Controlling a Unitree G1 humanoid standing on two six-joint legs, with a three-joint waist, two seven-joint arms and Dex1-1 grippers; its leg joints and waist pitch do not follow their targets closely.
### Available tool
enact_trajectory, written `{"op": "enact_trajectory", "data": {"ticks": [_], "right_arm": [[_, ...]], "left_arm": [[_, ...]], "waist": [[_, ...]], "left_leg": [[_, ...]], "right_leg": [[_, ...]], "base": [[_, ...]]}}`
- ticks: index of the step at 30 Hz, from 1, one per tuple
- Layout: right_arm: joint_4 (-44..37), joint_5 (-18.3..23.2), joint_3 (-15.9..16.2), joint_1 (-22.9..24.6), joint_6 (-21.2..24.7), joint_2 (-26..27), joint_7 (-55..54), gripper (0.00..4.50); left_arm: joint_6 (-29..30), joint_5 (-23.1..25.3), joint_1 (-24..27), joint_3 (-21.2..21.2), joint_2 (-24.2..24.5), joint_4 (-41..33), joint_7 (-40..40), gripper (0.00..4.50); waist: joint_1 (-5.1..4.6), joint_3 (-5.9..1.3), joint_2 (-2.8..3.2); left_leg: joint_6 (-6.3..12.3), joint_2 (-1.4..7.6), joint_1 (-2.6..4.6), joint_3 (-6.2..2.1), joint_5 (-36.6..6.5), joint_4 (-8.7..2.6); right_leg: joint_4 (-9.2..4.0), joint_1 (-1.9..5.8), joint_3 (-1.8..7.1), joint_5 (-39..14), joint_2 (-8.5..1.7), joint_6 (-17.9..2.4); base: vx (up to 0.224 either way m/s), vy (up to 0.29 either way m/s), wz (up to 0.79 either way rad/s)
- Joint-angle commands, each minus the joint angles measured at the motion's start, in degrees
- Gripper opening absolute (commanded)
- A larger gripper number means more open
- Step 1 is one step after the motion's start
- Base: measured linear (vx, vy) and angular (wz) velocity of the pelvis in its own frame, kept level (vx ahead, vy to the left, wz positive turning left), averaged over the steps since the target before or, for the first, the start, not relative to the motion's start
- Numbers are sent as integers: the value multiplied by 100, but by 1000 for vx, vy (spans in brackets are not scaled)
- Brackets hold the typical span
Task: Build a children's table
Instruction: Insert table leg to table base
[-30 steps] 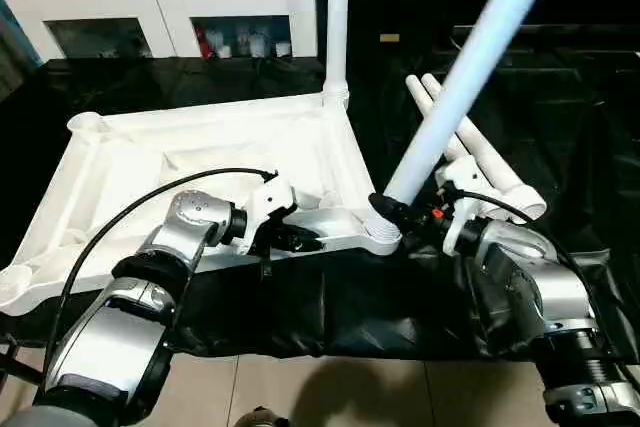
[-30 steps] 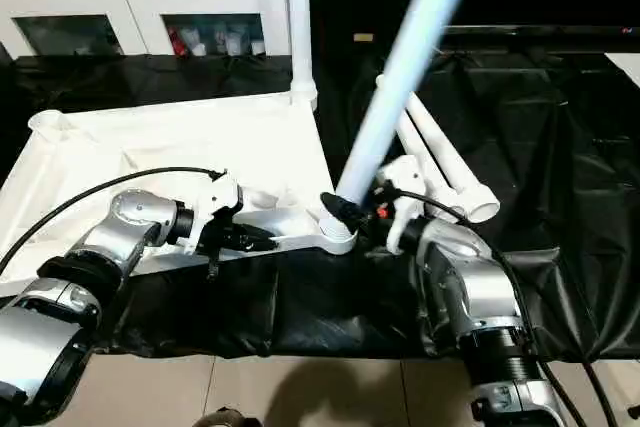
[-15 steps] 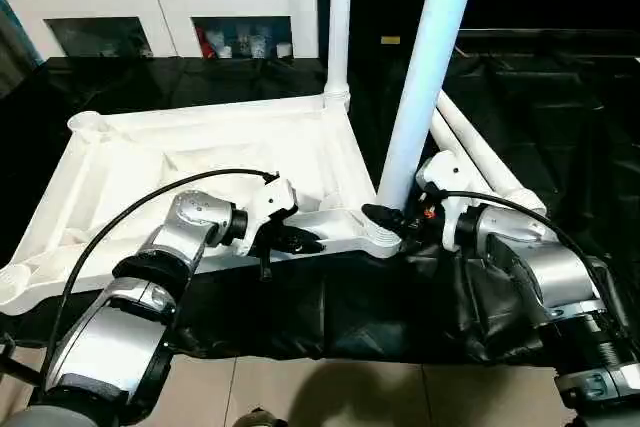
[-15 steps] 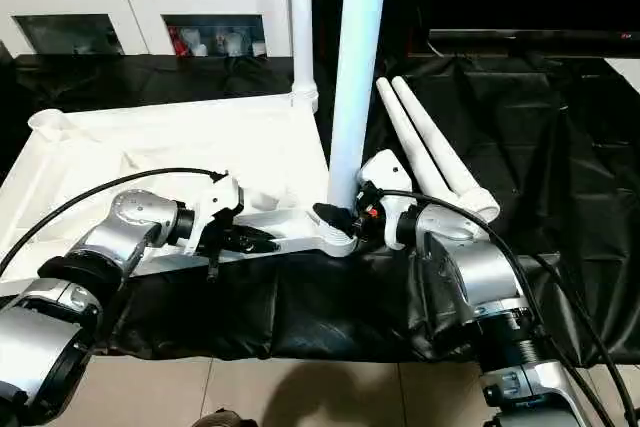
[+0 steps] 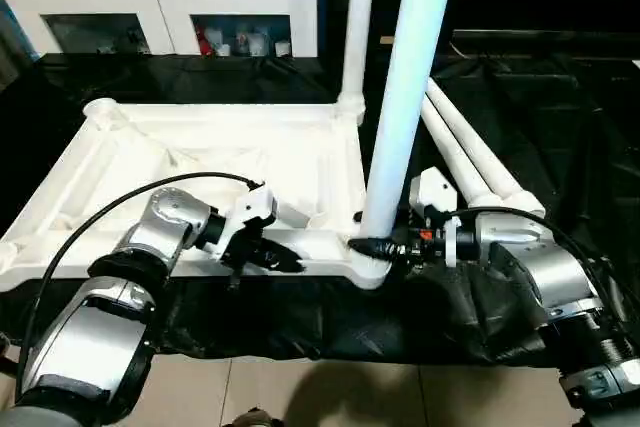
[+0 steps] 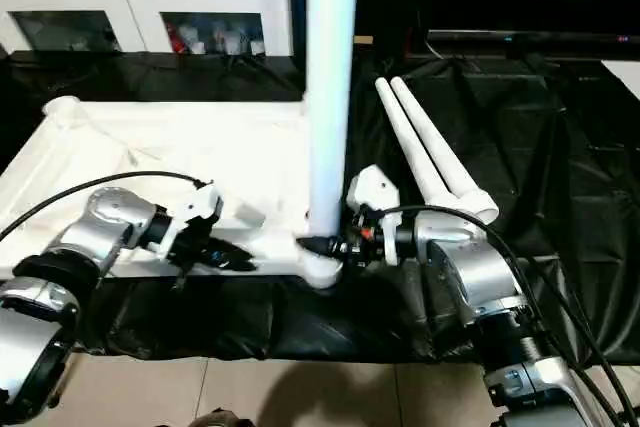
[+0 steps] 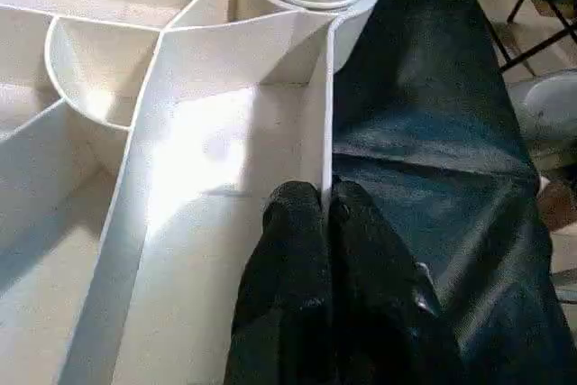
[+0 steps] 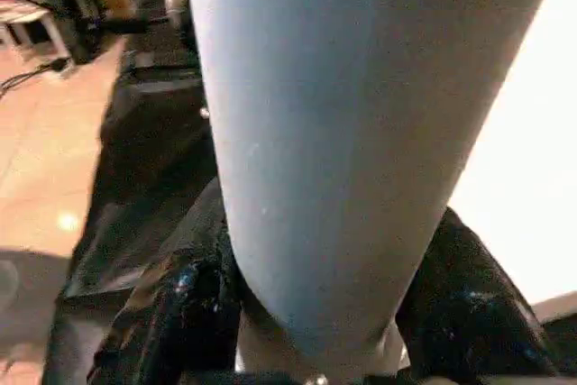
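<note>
White leg [image 5: 405, 107] stands upright in near corner socket [image 5: 366, 265], right gripper [image 5: 385, 247] clamped round its base; left gripper [image 5: 285, 262] pinches tabletop [image 5: 150, 162] rim alongside.

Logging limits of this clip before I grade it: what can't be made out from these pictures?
- Whether the tall white tubular leg is fully seated in the white ribbed plastic tabletop: head views, right gripper covers the socket.
- Both upright legs' tops: cut by the upper edge.
- Objects behind the white cabinet's glass doors: too small.
- Left gripper: its wrist view shows fingers pinching the rim; the wall's underside is hidden.
</note>
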Motion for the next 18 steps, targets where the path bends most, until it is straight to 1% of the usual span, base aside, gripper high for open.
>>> {"op": "enact_trajectory", "data": {"ticks": [1, 2, 3, 4, 5, 6, 7, 8, 9, 10, 11, 12, 13, 14, 15, 16, 17, 18], "right_arm": [[403, -321, 650, 247, 79, 127, 260, 188], [483, -342, 613, 211, 48, 178, 174, 188], [673, -372, 522, 122, 0, 294, -49, 188], [673, -372, 522, 122, 0, 294, -49, 188], [783, -397, 465, 74, -29, 357, -215, 188], [922, -439, 391, 9, -77, 433, -448, 188], [1375, -550, 116, -213, -196, 691, -1274, 188], [1375, -550, 116, -213, -196, 691, -1274, 188], [1662, -601, -59, -353, -244, 845, -1781, 188], [1718, -613, -90, -379, -249, 872, -1880, 188], [1826, -638, -147, -428, -261, 924, -2069, 188], [2242, -643, -351, -632, -194, 1126, -2690, 188], [2478, -649, -439, -744, -156, 1233, -2982, 188], [2478, -649, -439, -744, -156, 1233, -2982, 188], [2938, -642, -579, -956, -139, 1436, -3466, 188], [2938, -642, -579, -956, -139, 1436, -3466, 188], [3270, -671, -646, -1115, -165, 1594, -3835, 188], [3295, -678, -653, -1127, -173, 1609, -3858, 188]], "left_arm": [[47, -191, -268, 209, -122, -189, 197, 0], [92, -230, -278, 275, -146, -186, 309, 0], [200, -309, -300, 418, -202, -178, 612, 0], [200, -309, -300, 418, -202, -178, 612, 0], [236, -337, -309, 478, -228, -171, 764, 0], [250, -376, -312, 533, -253, -173, 867, 0], [335, -405, -340, 681, -325, -171, 1414, 0], [335, -405, -340, 681, -325, -171, 1414, 0], [390, -416, -348, 762, -369, -190, 1691, 0], [403, -406, -348, 770, -375, -196, 1764, 0], [429, -382, -350, 782, -386, -205, 1919, 0], [527, -327, -336, 805, -436, -300, 2298, 0], [635, -340, -309, 837, -484, -401, 2442, 0], [635, -340, -309, 837, -484, -401, 2442, 0], [823, -321, -203, 834, -599, -721, 2627, 0], [823, -321, -203, 834, -599, -721, 2627, 0], [953, -206, -82, 761, -712, -995, 2839, 0], [965, -197, -70, 757, -724, -1016, 2864, 0]], "waist": [[11, -338, -26], [6, -334, -37], [3, -331, -41], [-8, -324, -41], [-15, -317, -110], [-18, -296, -71], [-30, -292, -88], [-56, -291, -95], [-75, -285, -97], [-107, -289, -96], [-115, -295, -94], [-156, -287, -99], [-165, -289, -72], [-188, -289, -85], [-189, -306, -80], [-189, -306, -80], [-187, -329, -94], [-201, -326, -93]], "left_leg": [[120, 326, 140, -151, -1384, -460], [96, 324, 142, -152, -1417, -465], [86, 322, 141, -152, -1435, -468], [50, 317, 144, -154, -1494, -471], [55, 312, 141, -152, -1525, -477], [-3, 302, 160, -161, -1630, -477], [-38, 305, 160, -172, -1670, -485], [-98, 307, 165, -178, -1705, -492], [-181, 298, 164, -208, -1796, -511], [-214, 298, 156, -217, -1803, -529], [-222, 301, 165, -217, -1810, -530], [-189, 279, 199, -193, -1875, -513], [-190, 278, 192, -199, -1861, -512], [-183, 277, 161, -202, -1778, -519], [-166, 287, 172, -185, -1687, -517], [-166, 287, 172, -185, -1687, -517], [-134, 284, 171, -170, -1528, -501], [-111, 284, 148, -172, -1457, -502]], "right_leg": [[-431, 241, 285, -1273, -505, -1342], [-431, 237, 285, -1303, -505, -1347], [-434, 241, 284, -1336, -502, -1337], [-442, 234, 285, -1427, -510, -1334], [-459, 241, 282, -1540, -511, -1305], [-501, 217, 293, -1967, -534, -1202], [-509, 219, 290, -2110, -539, -1166], [-511, 203, 291, -2214, -543, -1149], [-530, 219, 275, -2409, -544, -1066], [-530, 222, 275, -2377, -534, -1028], [-528, 217, 276, -2320, -529, -1016], [-532, 175, 298, -2260, -514, -1076], [-532, 185, 301, -2244, -522, -1094], [-521, 211, 295, -2164, -517, -1120], [-509, 212, 305, -1972, -507, -1136], [-509, 212, 305, -1972, -507, -1136], [-469, 223, 305, -1637, -500, -1229], [-458, 237, 309, -1511, -503, -1257]], "base": [[0, 0, 0], [0, 0, 0], [0, 0, 0], [0, 0, 0], [0, 0, 0], [0, 0, 0], [0, 0, 0], [0, 0, 0], [0, 0, 0], [0, 0, 0], [0, 0, 0], [0, 0, 0], [0, 0, 0], [0, 0, 0], [0, 0, 0], [0, 0, 0], [0, 0, 0], [0, 0, 0]]}}
